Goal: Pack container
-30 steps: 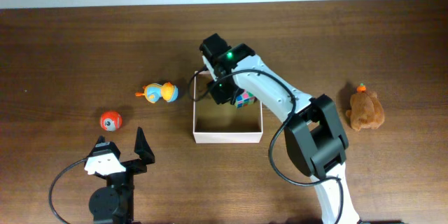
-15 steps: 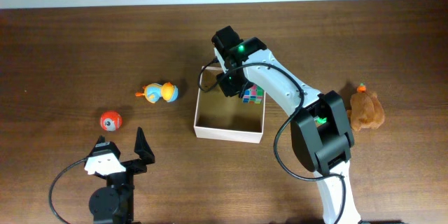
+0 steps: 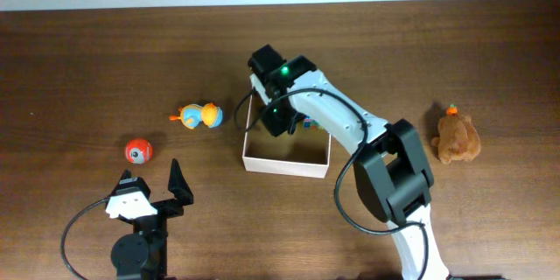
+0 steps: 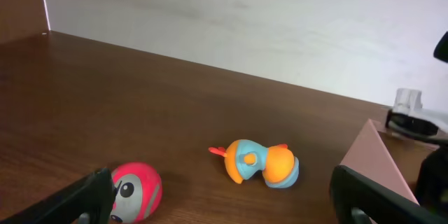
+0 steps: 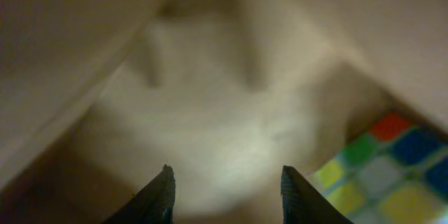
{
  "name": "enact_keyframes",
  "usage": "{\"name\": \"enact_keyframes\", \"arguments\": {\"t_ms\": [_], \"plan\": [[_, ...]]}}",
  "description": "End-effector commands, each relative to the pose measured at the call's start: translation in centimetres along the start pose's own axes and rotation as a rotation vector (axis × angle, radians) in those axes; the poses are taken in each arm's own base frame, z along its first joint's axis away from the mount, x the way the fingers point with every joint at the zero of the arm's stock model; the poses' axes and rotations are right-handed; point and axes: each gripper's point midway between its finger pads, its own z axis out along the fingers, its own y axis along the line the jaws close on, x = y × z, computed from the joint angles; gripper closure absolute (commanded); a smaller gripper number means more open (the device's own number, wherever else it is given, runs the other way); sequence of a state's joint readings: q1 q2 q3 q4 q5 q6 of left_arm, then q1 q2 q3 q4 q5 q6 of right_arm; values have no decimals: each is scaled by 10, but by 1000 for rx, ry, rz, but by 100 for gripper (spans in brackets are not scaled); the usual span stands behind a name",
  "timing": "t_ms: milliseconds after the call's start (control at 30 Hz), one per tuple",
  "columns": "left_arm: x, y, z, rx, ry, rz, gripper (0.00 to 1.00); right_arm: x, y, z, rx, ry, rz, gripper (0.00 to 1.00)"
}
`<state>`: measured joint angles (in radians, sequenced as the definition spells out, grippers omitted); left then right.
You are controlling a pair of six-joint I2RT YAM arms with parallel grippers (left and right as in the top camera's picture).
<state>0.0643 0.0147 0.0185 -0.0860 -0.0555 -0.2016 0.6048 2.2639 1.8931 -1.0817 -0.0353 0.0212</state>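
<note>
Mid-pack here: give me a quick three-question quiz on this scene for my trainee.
1. True or false: the puzzle cube lies inside the container.
2. Which toy lies nearest the left tool? A) red ball B) brown plush C) orange-blue duck
3. Fill in: the right tool, down at the container, holds ___.
Key: 1 true; 2 A; 3 nothing, its jaws stand apart.
</note>
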Motion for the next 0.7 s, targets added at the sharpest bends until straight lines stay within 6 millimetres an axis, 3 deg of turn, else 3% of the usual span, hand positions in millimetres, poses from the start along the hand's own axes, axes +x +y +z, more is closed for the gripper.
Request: {"name": "enact_keyframes", "arguments": {"t_ms": [0,367,667], "plan": [[1,-1,0,11,-1,13,1,11,11,7,-15,50,-26,56],[1,-1,0,11,-1,13,1,23,32,7,-16,95,-73,55],[1,-1,0,11,-1,13,1,28,30,6,-10,113,-42,52]]}}
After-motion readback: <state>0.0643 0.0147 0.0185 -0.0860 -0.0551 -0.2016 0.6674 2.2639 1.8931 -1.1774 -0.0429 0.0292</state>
